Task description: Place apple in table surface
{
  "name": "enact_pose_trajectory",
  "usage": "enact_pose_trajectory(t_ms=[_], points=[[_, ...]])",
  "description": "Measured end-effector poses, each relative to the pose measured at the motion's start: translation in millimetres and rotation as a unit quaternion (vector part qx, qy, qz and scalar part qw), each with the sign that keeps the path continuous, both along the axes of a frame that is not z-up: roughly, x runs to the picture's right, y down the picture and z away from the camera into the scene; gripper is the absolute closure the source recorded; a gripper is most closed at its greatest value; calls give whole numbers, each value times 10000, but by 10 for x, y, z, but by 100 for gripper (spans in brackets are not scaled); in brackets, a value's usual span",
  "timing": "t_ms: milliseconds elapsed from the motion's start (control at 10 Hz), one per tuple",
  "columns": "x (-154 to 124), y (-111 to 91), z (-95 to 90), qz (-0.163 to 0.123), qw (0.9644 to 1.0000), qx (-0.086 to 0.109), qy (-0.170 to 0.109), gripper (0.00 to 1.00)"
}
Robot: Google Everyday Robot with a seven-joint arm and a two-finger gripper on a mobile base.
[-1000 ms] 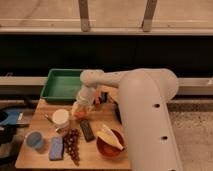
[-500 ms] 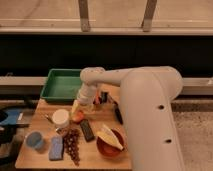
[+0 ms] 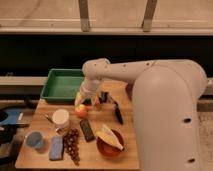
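The apple (image 3: 80, 111), small, round and orange-yellow with a red blush, sits low at the table surface (image 3: 127, 150), a light-brown wooden top, left of its middle. My gripper (image 3: 83, 101) is right above the apple, at the end of the white arm that reaches in from the right. The apple rests on the wood.
A green tray (image 3: 62, 85) stands at the back left. A white cup (image 3: 61, 119), dark grapes (image 3: 72, 143), a blue sponge (image 3: 56, 148) and a blue cup (image 3: 35, 140) lie front left. A black remote (image 3: 87, 130), an orange bowl (image 3: 110, 142) and a black tool (image 3: 117, 113) lie nearby.
The arm has moved up. The gripper stays over the apple, which is at nearly the same spot.
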State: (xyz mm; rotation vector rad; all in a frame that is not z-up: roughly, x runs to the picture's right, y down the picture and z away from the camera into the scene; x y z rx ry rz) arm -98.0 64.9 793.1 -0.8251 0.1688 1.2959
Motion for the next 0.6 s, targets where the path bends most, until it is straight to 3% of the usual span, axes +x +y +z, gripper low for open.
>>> enact_pose_trajectory(t_ms=[300,500,600], points=[[297,-389,-378,211,9972,687,192,38],[444,-449,-483,339,9950,904,259,38],[429,-445,-485,335,9951,902,248,38]])
